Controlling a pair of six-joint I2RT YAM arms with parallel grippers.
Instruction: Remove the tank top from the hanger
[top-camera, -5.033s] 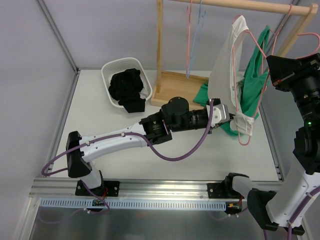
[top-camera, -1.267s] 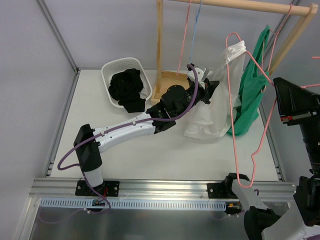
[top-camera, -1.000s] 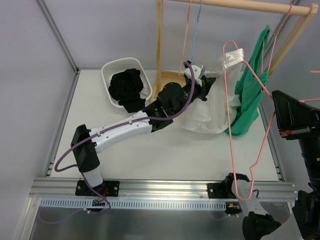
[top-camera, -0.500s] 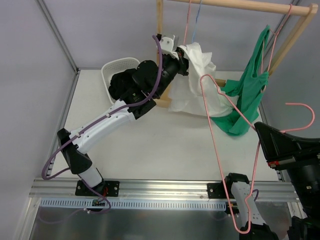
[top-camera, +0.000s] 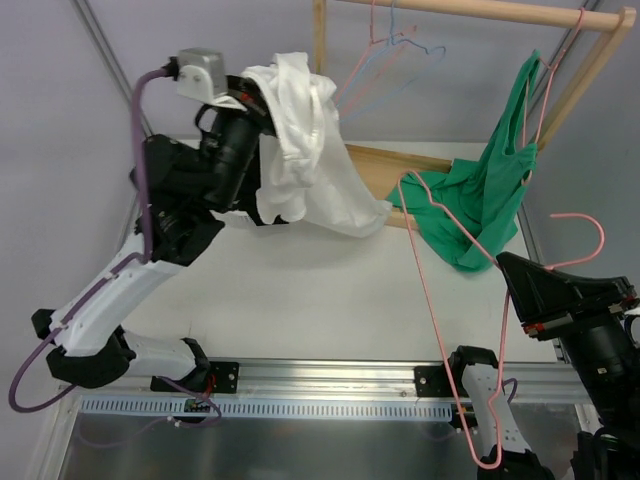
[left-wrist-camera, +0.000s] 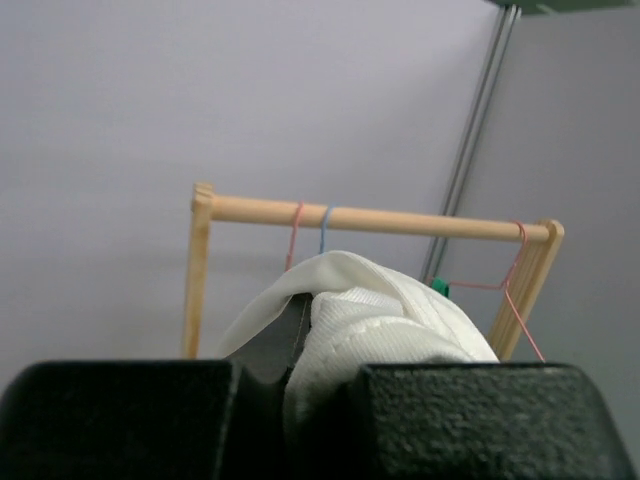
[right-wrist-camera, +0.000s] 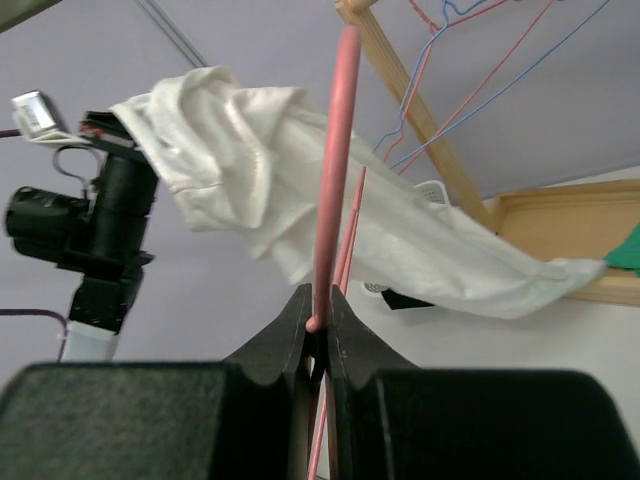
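Observation:
The white tank top (top-camera: 300, 150) hangs bunched from my left gripper (top-camera: 262, 95), which is shut on it and raised high at the upper left. In the left wrist view the cloth (left-wrist-camera: 380, 310) covers my left gripper (left-wrist-camera: 310, 330). My right gripper (top-camera: 512, 280) at the lower right is shut on the pink hanger (top-camera: 430, 300). The hanger tilts over the table's right half, and its upper corner lies beside the tank top's trailing hem. In the right wrist view the hanger's wire (right-wrist-camera: 335, 150) rises from my right gripper (right-wrist-camera: 318, 320) in front of the tank top (right-wrist-camera: 240, 140).
A wooden clothes rack (top-camera: 480, 10) stands at the back, its base (top-camera: 400, 160) on the table. A green garment (top-camera: 480, 200) hangs from a pink hanger at its right end. Empty pink and blue hangers (top-camera: 390, 40) hang on the rail.
My left arm swung up and to the left with the tank top, pulling it off and away from the pink hanger. My right gripper dropped to the lower right with the hanger.

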